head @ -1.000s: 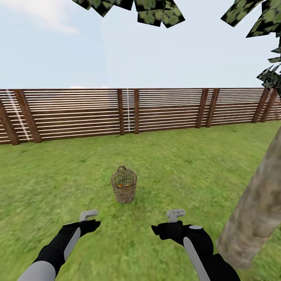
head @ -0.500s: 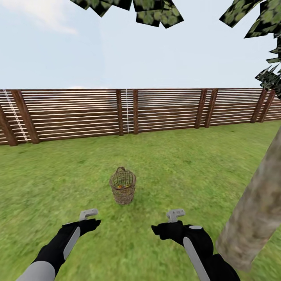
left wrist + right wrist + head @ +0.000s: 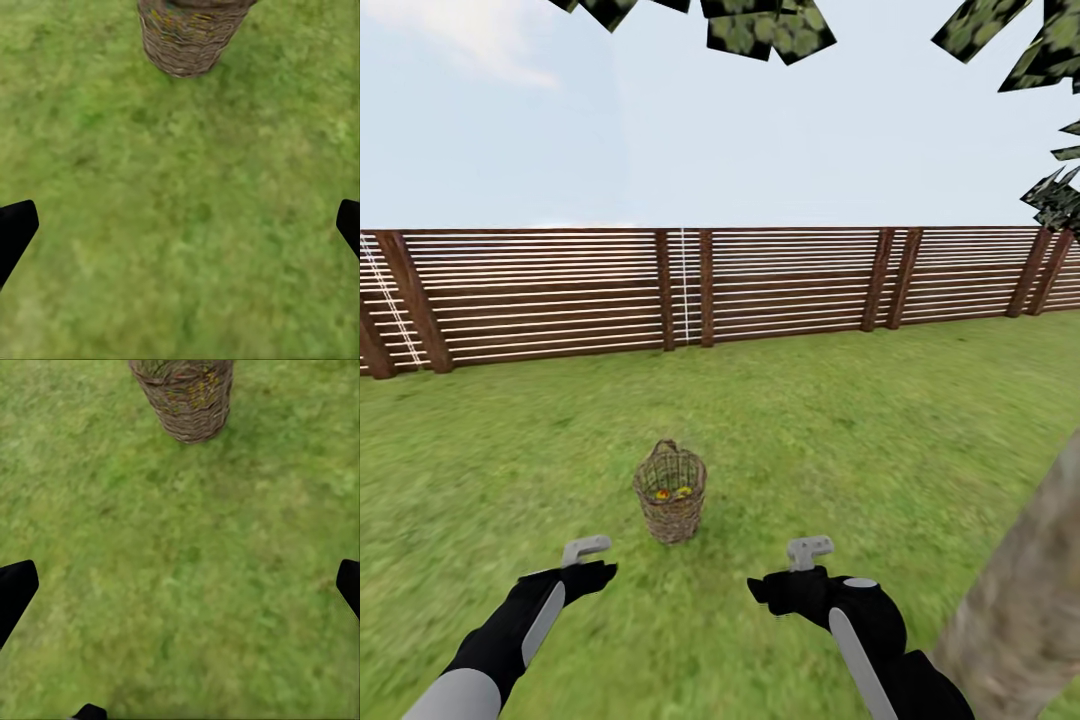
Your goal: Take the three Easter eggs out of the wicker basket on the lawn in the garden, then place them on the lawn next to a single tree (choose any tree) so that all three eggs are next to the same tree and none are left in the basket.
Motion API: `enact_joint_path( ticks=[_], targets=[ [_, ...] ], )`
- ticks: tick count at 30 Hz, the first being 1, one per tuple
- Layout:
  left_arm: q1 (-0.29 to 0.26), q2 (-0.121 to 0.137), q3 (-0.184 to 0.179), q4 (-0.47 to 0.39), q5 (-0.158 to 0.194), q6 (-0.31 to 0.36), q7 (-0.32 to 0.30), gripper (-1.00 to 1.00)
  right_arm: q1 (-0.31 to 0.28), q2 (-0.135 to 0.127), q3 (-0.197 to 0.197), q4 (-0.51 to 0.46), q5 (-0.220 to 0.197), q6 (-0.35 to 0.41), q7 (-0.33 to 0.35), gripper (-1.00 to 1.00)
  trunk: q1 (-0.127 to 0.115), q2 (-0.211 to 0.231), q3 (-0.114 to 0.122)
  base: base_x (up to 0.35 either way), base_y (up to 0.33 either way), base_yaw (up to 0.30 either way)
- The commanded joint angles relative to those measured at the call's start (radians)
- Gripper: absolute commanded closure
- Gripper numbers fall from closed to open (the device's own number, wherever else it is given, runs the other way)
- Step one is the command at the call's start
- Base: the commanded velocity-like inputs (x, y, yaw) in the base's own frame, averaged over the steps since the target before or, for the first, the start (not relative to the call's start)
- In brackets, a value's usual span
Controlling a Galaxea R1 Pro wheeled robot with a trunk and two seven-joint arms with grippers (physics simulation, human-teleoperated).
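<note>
Wicker basket point(image 3: 671, 491) upright on the lawn point(image 3: 840, 440), straight ahead and between the two arms, slightly toward the left one. Yellow-orange of the Easter eggs point(image 3: 669, 493) visible through the mouth; count not readable, shapes too small. Same yellow glints through the weave in the right wrist view point(image 3: 196, 391).

Left gripper point(image 3: 588, 549) and right gripper point(image 3: 809, 548) both held low and forward, well short of the basket, bare grass between. Both empty. Both spread wide: dark fingertips point(image 3: 16, 229) sit at opposite edges of the left wrist view, same for the fingertips point(image 3: 348, 583) in the right wrist view, with nothing but turf between them.

Key relation: basket lies forward of both grippers, roughly on the robot's midline. In the left wrist view the basket point(image 3: 190, 37) appears just off centre along the finger axis; likewise in the right wrist view point(image 3: 184, 399). Left arm marginally nearer by the head view, margin small, either arm workable.

Basket long axis vertical, mouth up, small loop handle on the far side of the rim, so likely a top-down reach, entering clear of the handle.

Tree point(image 3: 1025, 600) trunk leaning in close beside the right arm, well to the right of the basket. Fence point(image 3: 560, 290) far behind.

Judgement: approach phase, no egg out yet.
</note>
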Motion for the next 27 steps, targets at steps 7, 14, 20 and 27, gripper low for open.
enact_joint_path(
  ticks=[7, 14, 20, 27],
  targets=[
    [-0.001, 0.0, 0.001, -0.001, 0.005, 0.006, -0.001, -1.0, -0.001, 0.0, 0.0, -0.001, -0.007, 0.004, -0.006, -1.0, 0.001, -0.002, -0.002, 0.299, -0.011, 0.0],
    [-0.001, 0.0, 0.001, -0.001, 0.005, 0.007, -0.003, -1.0, -0.001, 0.0, -0.001, -0.001, -0.007, 0.004, -0.006, -1.0, 0.001, -0.002, -0.001, 0.328, -0.001, -0.088],
    [-0.001, 0.0, 0.001, -0.001, 0.005, 0.007, -0.004, -1.0, -0.001, 0.0, -0.001, -0.001, -0.007, 0.003, -0.006, -1.0, 0.001, -0.002, 0.003, 0.333, 0.078, -0.226],
    [-0.001, 0.0, 0.001, 0.002, 0.005, 0.007, -0.004, -1.0, -0.001, 0.0, 0.0, -0.001, -0.007, 0.003, -0.006, -1.0, 0.001, -0.002, 0.005, 0.32, 0.155, -0.109]
  ],
)
